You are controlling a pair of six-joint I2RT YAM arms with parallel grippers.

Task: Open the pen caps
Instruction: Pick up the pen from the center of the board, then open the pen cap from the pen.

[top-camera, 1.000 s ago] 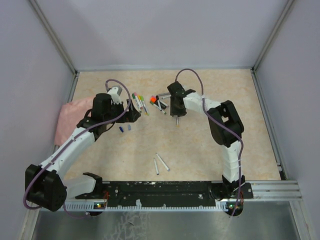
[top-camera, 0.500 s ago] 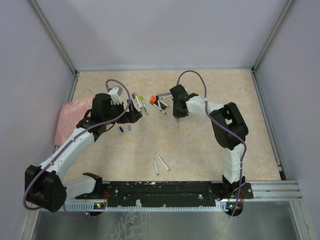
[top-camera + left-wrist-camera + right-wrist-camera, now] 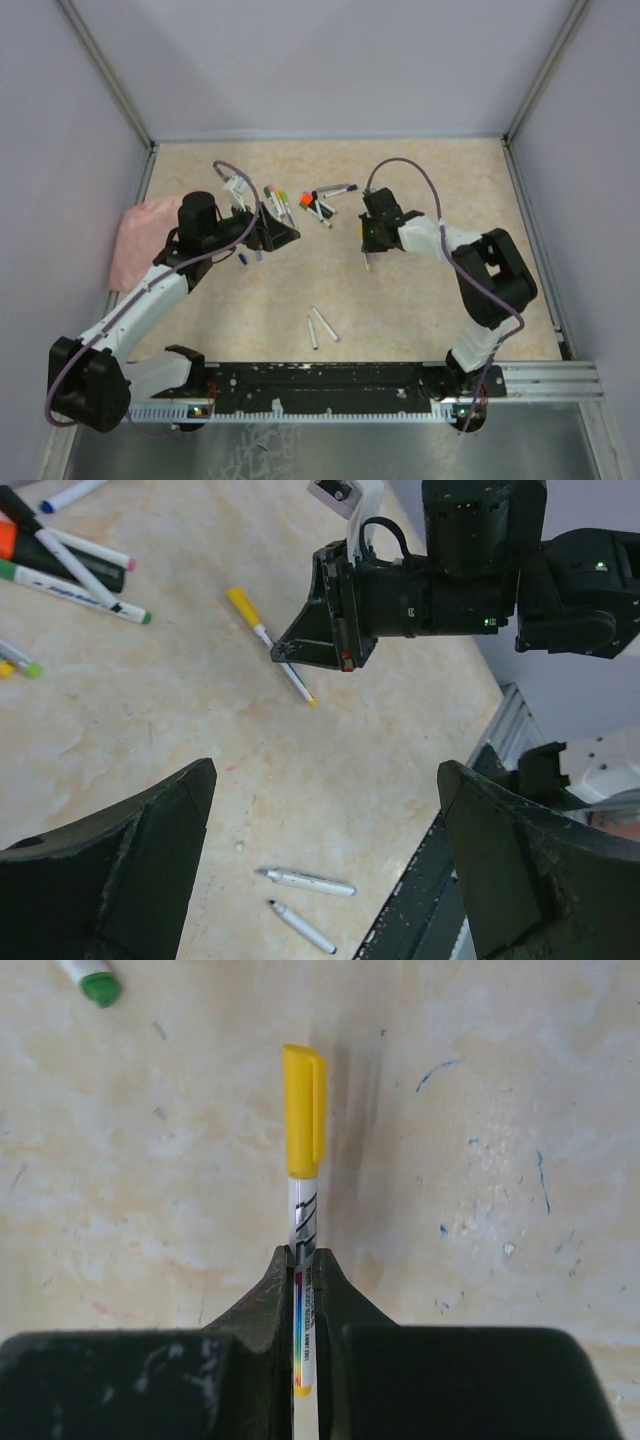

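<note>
My right gripper is shut on the barrel of a slim white pen. The pen's yellow cap is on and sticks out past the fingertips, low over the table. From above, the right gripper sits right of centre, and the pen pokes toward the near side. My left gripper is open and holds nothing. In the left wrist view it faces the right gripper and the yellow cap. From above, the left gripper is beside a cluster of capped pens.
More pens lie at the back centre. Two uncapped white barrels lie near the front rail. Two small blue caps sit under the left arm. A pink cloth lies at the left wall. A green-capped pen end shows nearby.
The right gripper's jaws have closed on the yellow-capped pen, and it has moved right and toward the near side. The left gripper has shifted slightly right and stayed open.
</note>
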